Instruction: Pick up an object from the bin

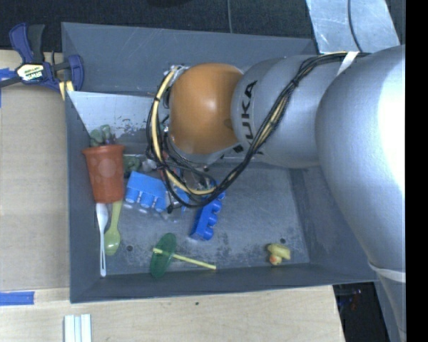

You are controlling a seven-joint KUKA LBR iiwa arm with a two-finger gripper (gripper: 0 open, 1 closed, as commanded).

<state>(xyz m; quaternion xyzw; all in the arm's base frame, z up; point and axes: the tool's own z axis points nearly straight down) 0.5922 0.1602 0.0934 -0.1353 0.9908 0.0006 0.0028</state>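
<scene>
My gripper (172, 194) sits by the light-blue block (144, 191), left of centre beside the orange cup (105, 171); claw state I cannot tell; I judge the block light, rigid, slick; best gripped across flat sides.

A light blue flat block (144, 191) lies on the floor of the bin (271, 205), left of the middle, its right edge hidden under my arm (271, 120). Near it, to the right, a darker blue studded brick (206, 219) lies slanted.
</scene>
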